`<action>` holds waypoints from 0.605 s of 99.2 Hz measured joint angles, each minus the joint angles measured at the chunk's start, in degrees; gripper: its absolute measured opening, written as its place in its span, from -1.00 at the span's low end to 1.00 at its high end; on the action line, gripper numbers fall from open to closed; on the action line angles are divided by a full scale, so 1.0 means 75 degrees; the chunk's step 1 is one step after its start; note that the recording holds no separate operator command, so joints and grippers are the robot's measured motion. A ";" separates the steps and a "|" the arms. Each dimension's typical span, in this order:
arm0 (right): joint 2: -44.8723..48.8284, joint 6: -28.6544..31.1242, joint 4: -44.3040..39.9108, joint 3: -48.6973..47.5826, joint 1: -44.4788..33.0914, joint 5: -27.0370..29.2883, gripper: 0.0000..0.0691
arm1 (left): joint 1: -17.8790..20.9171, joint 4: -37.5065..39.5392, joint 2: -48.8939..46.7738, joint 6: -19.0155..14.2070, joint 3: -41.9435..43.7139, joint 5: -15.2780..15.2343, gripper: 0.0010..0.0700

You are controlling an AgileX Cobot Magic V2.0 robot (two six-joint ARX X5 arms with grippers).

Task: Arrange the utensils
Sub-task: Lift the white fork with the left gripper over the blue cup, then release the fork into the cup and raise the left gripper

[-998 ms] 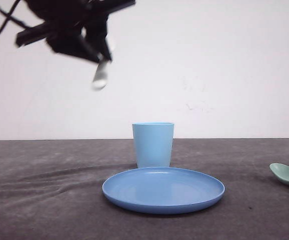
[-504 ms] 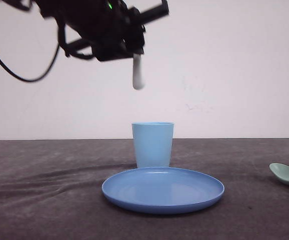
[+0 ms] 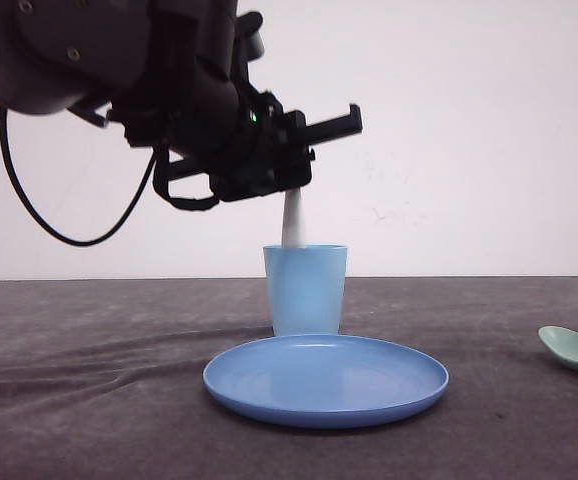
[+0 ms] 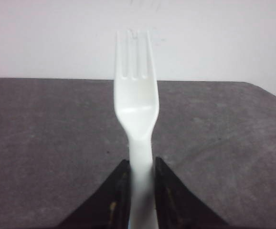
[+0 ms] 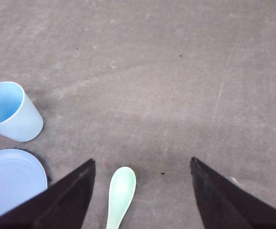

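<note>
Front view: left gripper clamped on white fork, handle dipping into blue cup, not released; mint spoon on table w/ right gripper wide open, empty.

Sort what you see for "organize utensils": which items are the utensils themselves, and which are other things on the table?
Utensils: white fork, held in the left gripper above the cup; mint-green spoon, lying on the table.

Other things: light blue cup; blue plate.
</note>
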 joint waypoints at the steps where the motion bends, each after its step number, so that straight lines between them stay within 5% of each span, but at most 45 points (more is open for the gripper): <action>1: 0.0003 0.0003 0.0000 0.0000 0.0000 0.0000 0.14 | 0.0000 0.0009 0.0015 0.0000 0.0000 0.0000 -0.89; 50: 0.0192 -0.0146 0.0000 0.0000 0.0006 0.0000 0.14 | -0.0026 0.0020 0.0504 -0.0163 0.0012 0.0125 -0.89; 60: 0.0236 -0.0146 0.0000 0.0000 0.0009 0.0000 0.14 | -0.0035 0.0023 0.0504 -0.0166 0.0012 0.0128 -0.68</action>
